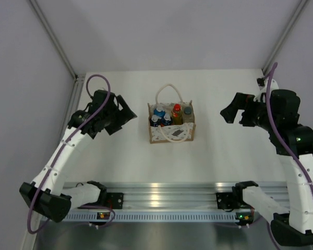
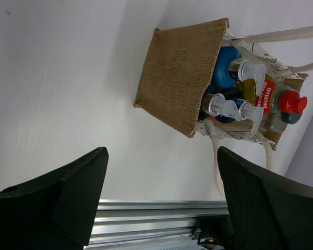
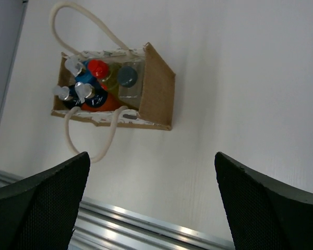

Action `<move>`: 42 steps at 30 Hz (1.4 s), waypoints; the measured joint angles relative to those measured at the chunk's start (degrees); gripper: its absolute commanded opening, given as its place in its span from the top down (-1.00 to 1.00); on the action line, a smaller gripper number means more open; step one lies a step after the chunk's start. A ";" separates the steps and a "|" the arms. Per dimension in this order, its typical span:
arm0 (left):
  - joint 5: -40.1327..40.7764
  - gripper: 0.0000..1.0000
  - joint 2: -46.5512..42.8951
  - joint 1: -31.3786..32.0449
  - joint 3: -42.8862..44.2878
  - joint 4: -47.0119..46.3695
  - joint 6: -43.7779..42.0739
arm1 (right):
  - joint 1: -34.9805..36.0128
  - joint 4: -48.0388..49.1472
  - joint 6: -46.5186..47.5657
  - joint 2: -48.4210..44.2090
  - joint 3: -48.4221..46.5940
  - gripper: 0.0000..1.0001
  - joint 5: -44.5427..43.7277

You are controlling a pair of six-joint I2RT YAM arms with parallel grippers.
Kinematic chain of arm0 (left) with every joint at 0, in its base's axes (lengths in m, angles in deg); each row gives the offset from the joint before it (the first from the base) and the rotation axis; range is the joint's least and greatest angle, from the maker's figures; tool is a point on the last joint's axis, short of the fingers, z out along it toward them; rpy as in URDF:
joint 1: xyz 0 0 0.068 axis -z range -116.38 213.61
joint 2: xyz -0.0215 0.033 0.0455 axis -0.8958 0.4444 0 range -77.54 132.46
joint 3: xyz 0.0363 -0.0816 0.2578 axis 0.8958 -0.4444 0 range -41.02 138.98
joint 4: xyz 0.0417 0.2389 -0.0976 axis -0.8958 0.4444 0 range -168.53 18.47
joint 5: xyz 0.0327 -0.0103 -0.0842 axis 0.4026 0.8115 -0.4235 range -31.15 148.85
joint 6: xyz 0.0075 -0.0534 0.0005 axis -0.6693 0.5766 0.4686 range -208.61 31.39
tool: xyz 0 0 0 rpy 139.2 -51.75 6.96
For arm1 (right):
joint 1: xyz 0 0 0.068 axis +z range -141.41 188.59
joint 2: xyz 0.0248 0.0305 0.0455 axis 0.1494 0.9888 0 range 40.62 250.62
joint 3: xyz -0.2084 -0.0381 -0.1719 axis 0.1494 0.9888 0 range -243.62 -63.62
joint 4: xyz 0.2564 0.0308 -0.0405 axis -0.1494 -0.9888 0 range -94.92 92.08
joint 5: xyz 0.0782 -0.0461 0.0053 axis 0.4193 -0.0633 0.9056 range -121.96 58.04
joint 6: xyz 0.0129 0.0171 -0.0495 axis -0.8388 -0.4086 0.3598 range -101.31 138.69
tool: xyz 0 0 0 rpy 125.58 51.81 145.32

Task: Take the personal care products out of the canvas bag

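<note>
The canvas bag [image 1: 172,136] stands upright mid-table with white rope handles; its tan side wall shows in the left wrist view [image 2: 180,73] and the right wrist view [image 3: 157,86]. Inside stand the personal care products: blue bottles with clear-capped pumps [image 2: 224,107], a yellow bottle with a red cap [image 1: 177,108] [image 3: 98,67], and a clear bottle with a grey cap [image 1: 188,110] [image 3: 127,75]. My left gripper [image 1: 126,113] [image 2: 161,156] hovers open left of the bag. Facing it from the right, my right gripper [image 1: 227,112] [image 3: 152,156] is open too. Neither touches anything.
An aluminium rail [image 1: 161,190] runs along the table's near edge, carrying both arm bases. Grey walls with metal frame posts [image 1: 55,39] close in the back and sides. One rope handle [image 1: 169,88] stands up from the bag's back edge, another droops over its front.
</note>
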 measured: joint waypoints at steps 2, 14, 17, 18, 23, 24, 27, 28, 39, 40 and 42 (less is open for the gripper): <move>-2.95 -0.63 1.92 0.11 -1.81 -2.80 1.75 | 1.70 0.92 -0.50 0.31 0.22 -0.99 1.05; -12.04 0.08 13.00 2.58 -6.23 -19.47 6.60 | 17.57 3.13 -3.08 4.72 0.20 -0.99 -3.28; -12.39 0.10 13.44 3.52 -7.74 -21.18 7.13 | 19.78 3.19 -3.50 5.90 -0.48 -0.99 -4.33; -12.50 0.15 13.60 3.82 -8.37 -21.51 7.30 | 20.87 3.30 -3.52 6.82 -1.18 -0.99 -4.76; -12.85 0.54 14.80 4.83 -11.47 -23.89 8.00 | 29.22 3.91 -3.50 12.98 -6.62 -0.99 -9.62; -12.92 0.66 14.91 4.92 -11.58 -24.37 8.09 | 30.69 4.28 -3.48 14.56 -7.67 -0.96 -10.64; -12.79 0.91 14.88 4.92 -11.91 -25.03 8.20 | 34.03 4.94 -3.19 19.41 -10.80 -0.84 -13.00; -12.79 0.97 14.86 4.90 -12.15 -25.35 8.24 | 35.10 5.14 -2.80 21.62 -12.11 -0.80 -13.81; -12.81 1.00 14.78 4.92 -12.57 -25.99 8.81 | 41.07 5.97 2.47 42.47 -22.14 -0.22 -16.76; -12.79 1.00 14.67 4.92 -12.76 -26.16 8.92 | 41.46 5.95 3.15 43.74 -22.84 -0.17 -16.76; -12.81 1.00 14.51 4.92 -13.09 -26.56 8.96 | 42.21 6.12 4.28 45.92 -24.15 -0.04 -16.68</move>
